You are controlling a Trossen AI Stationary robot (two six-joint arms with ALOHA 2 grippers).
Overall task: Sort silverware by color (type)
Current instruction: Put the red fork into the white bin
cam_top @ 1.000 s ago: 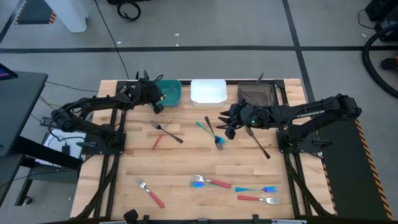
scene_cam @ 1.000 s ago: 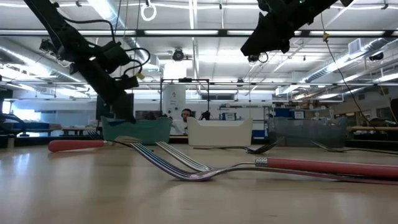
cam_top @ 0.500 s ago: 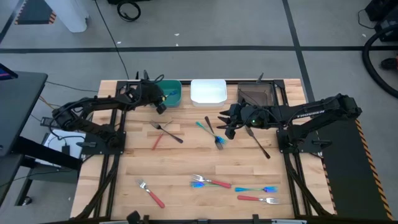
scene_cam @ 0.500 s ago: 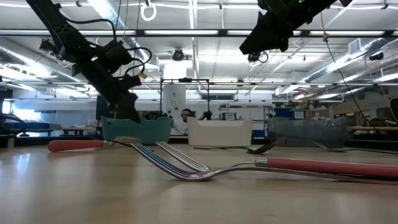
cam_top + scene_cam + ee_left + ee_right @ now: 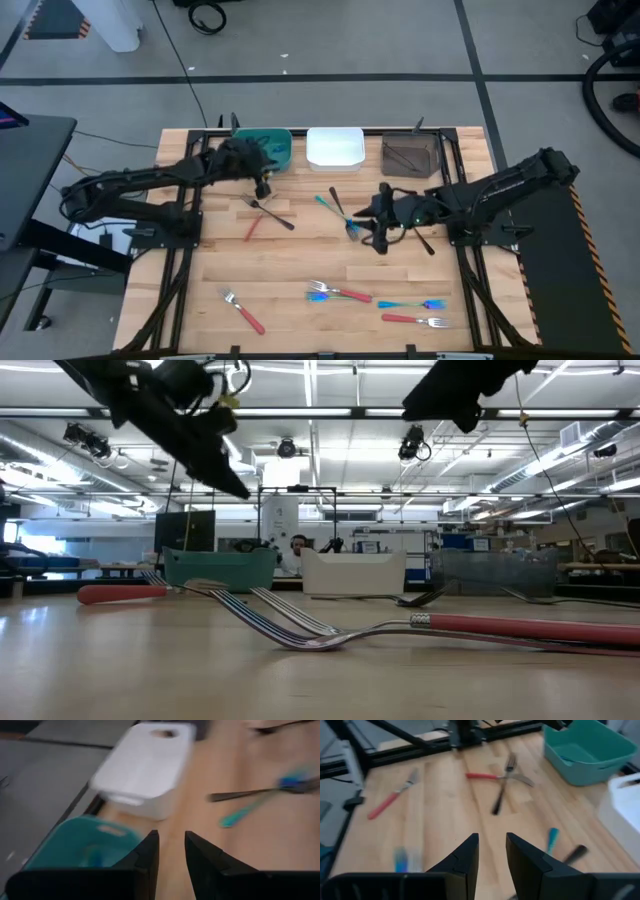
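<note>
My left gripper (image 5: 262, 180) hangs above the desk (image 5: 300, 320) just in front of the teal bin (image 5: 272, 148), and my left wrist view shows its fingers (image 5: 150, 851) parted with nothing between them. My right gripper (image 5: 380, 222) hovers near the middle of the desk, beside a crossed pair of forks; its fingers (image 5: 469, 852) are also spread apart and empty.

The silverware lies scattered over the wooden top. Just below my left gripper, a dark grey fork (image 5: 268, 212) crosses a red-handled fork (image 5: 252, 228). Close to my right gripper, a blue-teal fork (image 5: 334, 212) lies crossed with another dark fork (image 5: 340, 208). Beyond the right gripper, partly under the arm, a further dark fork (image 5: 425, 242) lies on the wood. Along the near edge are a red-handled fork on the left (image 5: 243, 312), a red-handled fork crossed with a blue-teal one in the middle (image 5: 335, 292), a blue-teal fork (image 5: 412, 303) further right, and a red-handled fork (image 5: 413, 320) just in front of it.

At the far edge stand three bins in a row: the teal one, a white bin (image 5: 334, 147) in the middle, and a brown bin (image 5: 411, 154) on the right. My right wrist view shows something blue-teal lying inside the teal bin, too blurred to name.
</note>
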